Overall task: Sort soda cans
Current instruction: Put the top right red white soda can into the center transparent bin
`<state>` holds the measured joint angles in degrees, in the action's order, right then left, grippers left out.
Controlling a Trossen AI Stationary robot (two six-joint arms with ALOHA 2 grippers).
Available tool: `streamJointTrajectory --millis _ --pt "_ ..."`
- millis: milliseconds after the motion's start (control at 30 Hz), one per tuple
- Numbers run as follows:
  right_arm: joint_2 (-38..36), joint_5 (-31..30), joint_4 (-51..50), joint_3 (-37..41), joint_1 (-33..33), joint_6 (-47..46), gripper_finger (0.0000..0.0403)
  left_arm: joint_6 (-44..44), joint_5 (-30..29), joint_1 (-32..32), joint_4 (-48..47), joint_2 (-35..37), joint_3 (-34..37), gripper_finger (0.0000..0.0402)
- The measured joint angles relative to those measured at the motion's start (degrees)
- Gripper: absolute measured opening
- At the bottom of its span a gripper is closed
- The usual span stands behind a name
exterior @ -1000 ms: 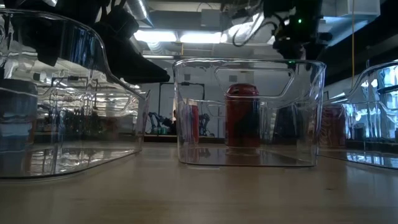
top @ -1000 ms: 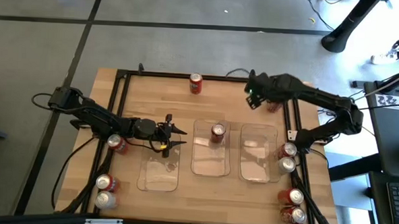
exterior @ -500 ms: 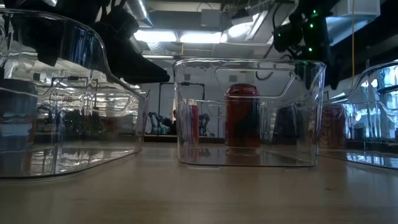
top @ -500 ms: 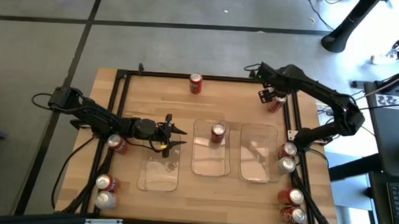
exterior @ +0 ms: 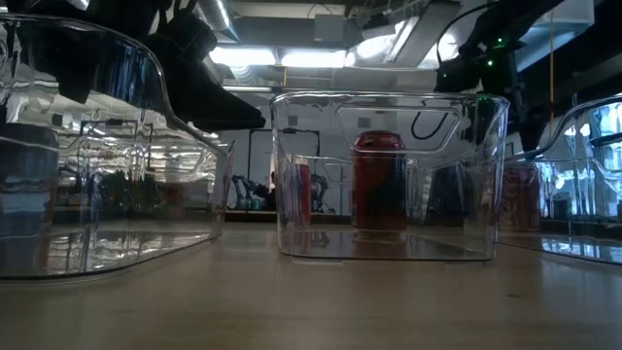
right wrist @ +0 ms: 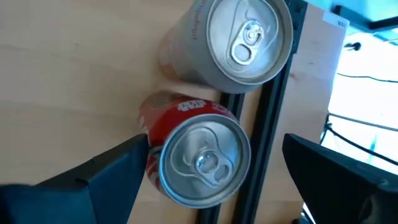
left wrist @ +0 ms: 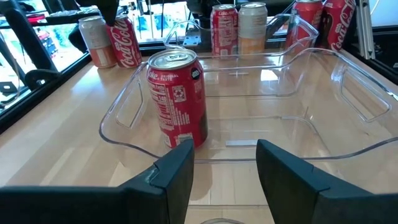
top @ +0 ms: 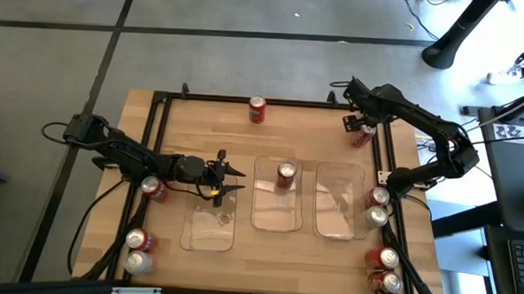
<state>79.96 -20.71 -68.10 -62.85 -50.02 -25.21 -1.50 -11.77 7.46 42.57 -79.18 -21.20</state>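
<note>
Several soda cans stand upright on the wooden table. One red can (top: 286, 174) stands in the middle clear tray (top: 277, 217). My right gripper (right wrist: 216, 147) is open and points down over a pair of cans by the far right corner. Its fingers stand on either side of the red can (right wrist: 200, 160) without touching it, and a paler can (right wrist: 245, 38) stands close behind that. My left gripper (left wrist: 225, 158) is open and waits level over the left tray's far end (top: 217, 198), facing the can in the middle tray (left wrist: 177, 99).
Three clear trays lie side by side; the left tray (top: 210, 229) and right tray (top: 339, 204) hold nothing. Other cans stand at the far edge (top: 257, 110), along the left edge (top: 154, 188) (top: 138, 251) and along the right edge (top: 376, 207) (top: 385, 269). A black frame rail (right wrist: 267, 124) runs beside the pair.
My right gripper has swung toward the table's right edge, from near the right tray's far side to above the pair of cans by the far right corner. The left arm and all cans have kept still.
</note>
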Motion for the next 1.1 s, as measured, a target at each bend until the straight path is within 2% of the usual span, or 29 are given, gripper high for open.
streamJointTrajectory --millis 133,700,967,1100 --pt "0.4 2.4 1.8 0.7 -0.1 -0.1 0.0369 -0.1 0.0 0.0 -0.2 0.0 0.0 0.0164" --pt "2.6 3.8 7.4 7.6 -0.7 0.2 0.0367 0.0 0.0 0.0 -0.4 0.0 0.0 0.0164" --pt "2.5 3.9 7.0 7.5 -0.6 1.7 0.0309 0.0 0.0 0.0 -0.1 0.0 0.0 0.0164" --pt "2.3 3.8 6.7 6.9 0.2 3.1 0.0307 0.0 0.0 0.0 -0.1 0.0 0.0 0.0164"
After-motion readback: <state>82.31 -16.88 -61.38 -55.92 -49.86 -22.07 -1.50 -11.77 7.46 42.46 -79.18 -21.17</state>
